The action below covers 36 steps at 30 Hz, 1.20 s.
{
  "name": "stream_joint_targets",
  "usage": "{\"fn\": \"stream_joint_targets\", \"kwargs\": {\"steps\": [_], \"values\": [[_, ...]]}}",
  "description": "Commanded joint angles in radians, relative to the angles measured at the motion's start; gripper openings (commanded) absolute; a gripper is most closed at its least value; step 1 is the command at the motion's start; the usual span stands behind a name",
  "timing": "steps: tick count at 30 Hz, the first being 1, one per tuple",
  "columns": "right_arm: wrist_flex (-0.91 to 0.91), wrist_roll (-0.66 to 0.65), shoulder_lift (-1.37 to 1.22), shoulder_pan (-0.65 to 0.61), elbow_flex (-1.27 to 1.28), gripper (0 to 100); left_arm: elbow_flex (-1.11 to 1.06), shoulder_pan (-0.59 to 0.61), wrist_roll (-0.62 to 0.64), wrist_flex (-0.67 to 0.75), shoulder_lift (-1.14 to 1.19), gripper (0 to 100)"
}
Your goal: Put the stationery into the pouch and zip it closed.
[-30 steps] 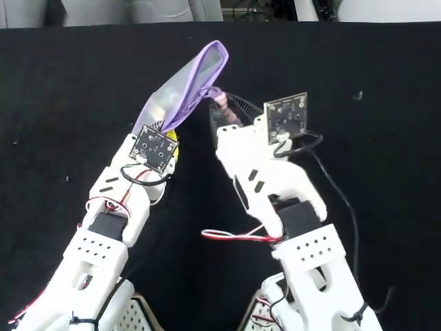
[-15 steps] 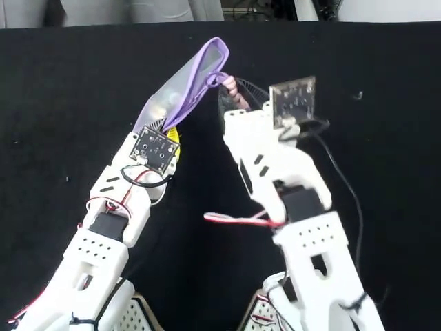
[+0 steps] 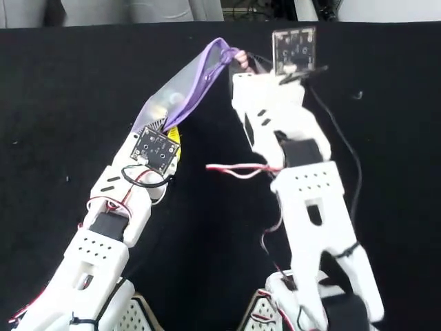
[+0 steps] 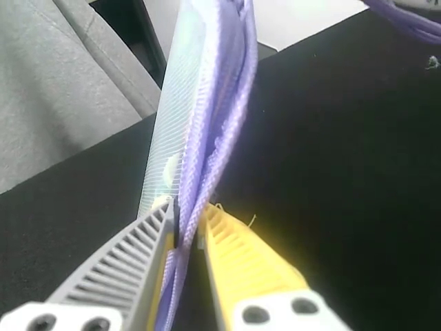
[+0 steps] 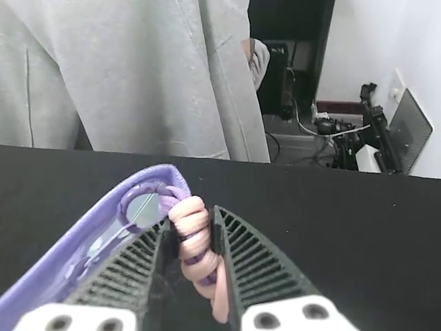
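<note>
While left claw [image 4: 185,215] clamps its end, pouch [image 3: 173,91] slants.

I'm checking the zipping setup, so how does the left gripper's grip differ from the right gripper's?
The left gripper has one grey and one yellow finger; the right gripper's are both black. The left gripper clamps the pouch's near end; the right gripper pinches the pink coiled pull at its far end. Both are shut, holding the pouch between them.
</note>
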State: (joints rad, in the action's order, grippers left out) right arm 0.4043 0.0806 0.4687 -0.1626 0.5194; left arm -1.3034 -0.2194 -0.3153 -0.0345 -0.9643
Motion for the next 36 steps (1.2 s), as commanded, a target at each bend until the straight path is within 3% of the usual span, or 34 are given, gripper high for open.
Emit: {"fn": "stream_joint_targets", "kwargs": {"steps": [1,26,36], "values": [[0.005,-0.008,-0.062,0.104,-0.196,1.1,0.004,-0.002,-0.008,0.005,-0.011,3],[0.049,-0.009,-0.476,0.226,-0.662,1.1,0.004,-0.002,-0.008,0.003,-0.011,3],[0.215,-0.049,-0.618,0.244,-0.906,1.1,0.004,-0.002,-0.008,0.0,-0.011,3]]}}
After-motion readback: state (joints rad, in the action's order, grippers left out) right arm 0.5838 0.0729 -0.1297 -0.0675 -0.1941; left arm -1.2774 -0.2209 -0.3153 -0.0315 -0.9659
